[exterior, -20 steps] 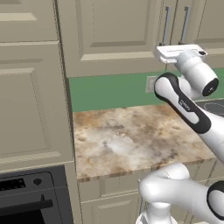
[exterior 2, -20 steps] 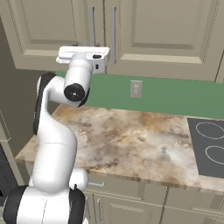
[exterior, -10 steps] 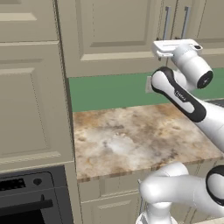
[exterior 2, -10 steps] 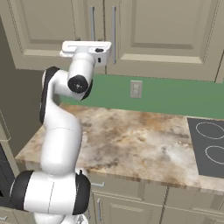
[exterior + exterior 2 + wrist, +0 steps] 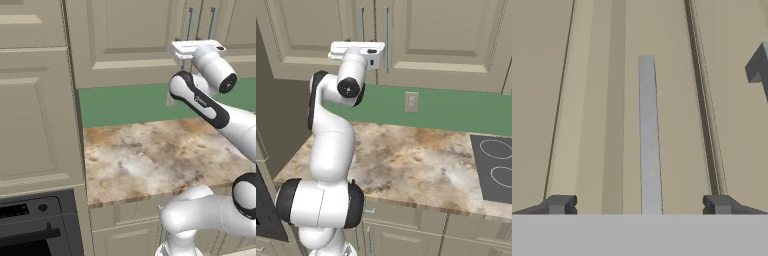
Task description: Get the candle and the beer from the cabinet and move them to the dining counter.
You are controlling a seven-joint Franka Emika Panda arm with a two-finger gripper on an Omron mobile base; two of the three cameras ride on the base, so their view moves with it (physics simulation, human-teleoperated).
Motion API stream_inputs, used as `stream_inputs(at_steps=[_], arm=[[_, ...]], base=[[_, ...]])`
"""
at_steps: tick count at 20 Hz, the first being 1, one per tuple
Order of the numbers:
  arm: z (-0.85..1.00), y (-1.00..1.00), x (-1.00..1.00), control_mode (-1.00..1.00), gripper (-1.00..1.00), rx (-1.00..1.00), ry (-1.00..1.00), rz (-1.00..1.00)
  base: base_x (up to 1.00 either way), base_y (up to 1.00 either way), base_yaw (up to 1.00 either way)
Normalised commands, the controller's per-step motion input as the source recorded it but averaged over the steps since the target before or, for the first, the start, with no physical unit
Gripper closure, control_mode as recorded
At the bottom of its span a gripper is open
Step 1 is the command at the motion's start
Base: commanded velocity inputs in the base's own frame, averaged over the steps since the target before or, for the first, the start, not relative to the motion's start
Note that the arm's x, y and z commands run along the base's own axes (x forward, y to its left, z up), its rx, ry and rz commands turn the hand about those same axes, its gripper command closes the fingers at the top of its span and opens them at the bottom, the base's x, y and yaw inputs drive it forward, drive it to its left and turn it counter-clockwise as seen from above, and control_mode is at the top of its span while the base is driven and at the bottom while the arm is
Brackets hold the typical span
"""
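Observation:
The beige wall cabinet [image 5: 130, 35] [image 5: 446, 35] [image 5: 587, 125] has its panelled doors shut, so the candle and the beer are hidden. My gripper [image 5: 195, 48] [image 5: 358, 49] [image 5: 639, 204] is raised against the doors at handle height. It is open. In the hand view a long grey bar handle [image 5: 647, 135] runs up between the two fingertips, close ahead and untouched. A second handle [image 5: 759, 67] shows at the right edge, past the seam between the doors. The dining counter is out of view.
Below the cabinet lies a narrow marbled stone worktop [image 5: 150, 155] [image 5: 416, 165] with a black cooktop [image 5: 496, 167] at its right end. A white wall socket [image 5: 411, 102] sits on the green backsplash. A tall beige unit [image 5: 30, 125] with a black oven [image 5: 35, 225] stands at left.
The hand has risen and moved in toward the cabinet doors, a little to the left in the left base view. The jaws stay open.

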Motion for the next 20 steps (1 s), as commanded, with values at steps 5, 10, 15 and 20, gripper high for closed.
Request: stream_inputs(at_steps=[5, 10, 15, 20], arm=[[0.06, 0.0, 0.26, -1.0, -1.0, 0.0, 0.0, 0.0], [0.04, -0.02, 0.24, -1.0, -1.0, 0.0, 0.0, 0.0], [0.01, 0.0, 0.15, -1.0, 1.0, 0.0, 0.0, 0.0], [0.0, 0.0, 0.0, -1.0, 1.0, 0.0, 0.0, 0.0]], base=[[0.0, 0.0, 0.0], [0.0, 0.0, 0.0], [0.0, 0.0, 0.0], [0.0, 0.0, 0.0]])
